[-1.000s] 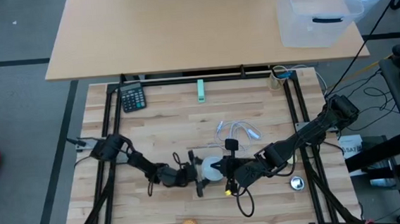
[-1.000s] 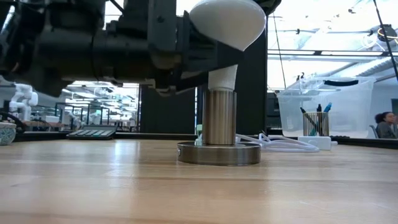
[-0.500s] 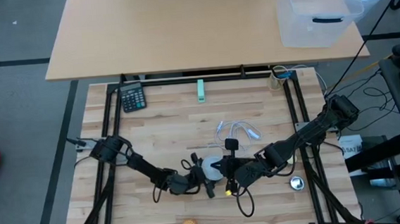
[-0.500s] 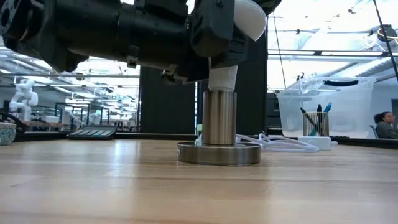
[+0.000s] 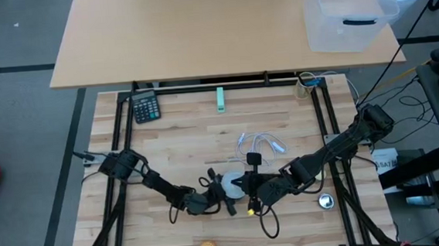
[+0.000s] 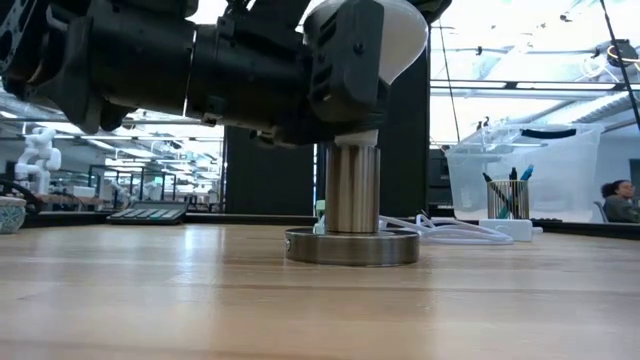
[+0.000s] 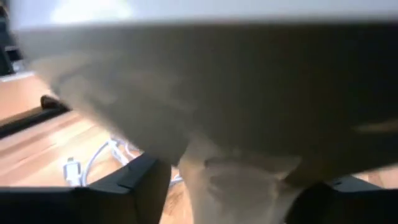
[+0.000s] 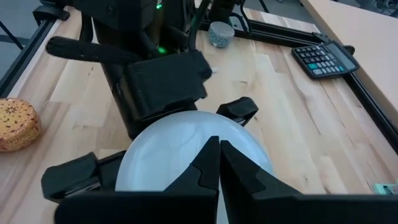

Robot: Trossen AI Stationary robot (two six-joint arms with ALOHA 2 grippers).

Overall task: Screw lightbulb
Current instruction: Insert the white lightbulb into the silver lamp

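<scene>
On the wooden desk, lower centre, the left hand has narrowed around the bulb, fingers still apart, readying another twist; the right hand rests shut.

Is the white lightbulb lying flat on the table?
No, the lightbulb stands upright in the shiny metal holder, its round top up high off the wooden table.

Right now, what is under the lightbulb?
The lightbulb stands in a metal socket post on a round base. Left fingers cover its neck; the threads are hidden.
</scene>
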